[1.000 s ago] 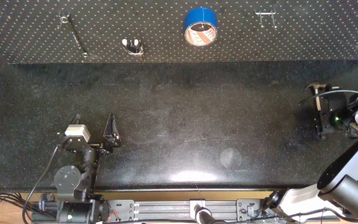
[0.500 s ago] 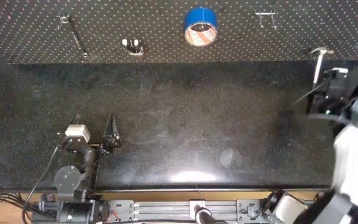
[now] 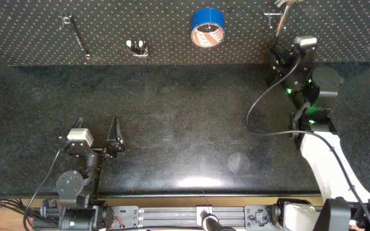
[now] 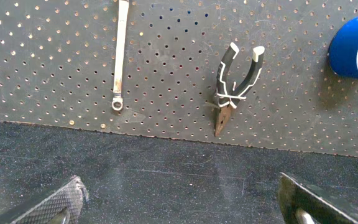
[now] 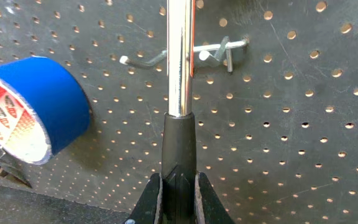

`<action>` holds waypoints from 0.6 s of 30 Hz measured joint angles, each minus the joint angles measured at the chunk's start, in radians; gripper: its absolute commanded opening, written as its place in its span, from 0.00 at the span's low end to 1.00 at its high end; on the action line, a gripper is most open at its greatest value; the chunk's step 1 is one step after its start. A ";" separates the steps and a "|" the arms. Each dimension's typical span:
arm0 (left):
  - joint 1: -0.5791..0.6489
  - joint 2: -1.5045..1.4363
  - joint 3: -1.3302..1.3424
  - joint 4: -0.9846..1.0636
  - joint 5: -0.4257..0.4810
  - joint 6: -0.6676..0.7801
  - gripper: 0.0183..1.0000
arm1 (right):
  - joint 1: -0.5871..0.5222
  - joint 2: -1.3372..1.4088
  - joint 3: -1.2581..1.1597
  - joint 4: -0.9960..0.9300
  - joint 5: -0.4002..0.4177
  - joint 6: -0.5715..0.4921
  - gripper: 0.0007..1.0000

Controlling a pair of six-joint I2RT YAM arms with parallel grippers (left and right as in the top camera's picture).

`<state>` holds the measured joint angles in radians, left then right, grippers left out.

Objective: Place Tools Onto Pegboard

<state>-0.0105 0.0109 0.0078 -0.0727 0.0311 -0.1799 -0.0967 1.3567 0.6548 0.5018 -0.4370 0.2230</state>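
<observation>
So in the last second I've swung my right arm from the far right edge of the worktop [image 3: 185,128] up to the pegboard [image 5: 303,124], hammer [image 5: 180,56] in tow. My right gripper [image 5: 178,186] is clamped tight on its black handle, chrome shaft pointing up, right in front of the double-prong hook [image 5: 219,50] and beside the blue tape roll [image 5: 36,106]. I can't tell if the head is past the prongs yet, so I'd call this mid-hang, not done. Next I reckon the shaft has to sit between the two prongs, then I lower until the head rests on them and let go. My left gripper [image 4: 185,205] is wide open and empty, low over the worktop, facing the hung wrench [image 4: 122,50] and pliers [image 4: 235,81].
</observation>
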 measured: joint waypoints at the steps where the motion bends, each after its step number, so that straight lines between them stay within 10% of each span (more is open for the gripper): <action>1: 0.000 0.000 0.000 0.000 0.000 0.000 0.99 | 0.000 0.013 0.001 0.000 0.000 -0.006 0.07; 7: 0.000 0.000 0.000 0.000 0.000 0.000 0.99 | 0.021 0.140 0.006 0.064 0.031 -0.162 0.07; 11: 0.000 0.000 0.000 0.000 0.000 0.000 0.99 | 0.021 0.140 0.006 0.068 0.054 -0.178 0.95; 18: 0.000 0.002 0.000 0.000 0.000 0.000 0.99 | 0.021 -0.184 -0.278 0.235 0.155 -0.180 0.96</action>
<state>-0.0105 0.0124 0.0078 -0.0723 0.0311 -0.1799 -0.0753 1.1728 0.3763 0.7364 -0.2817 0.0425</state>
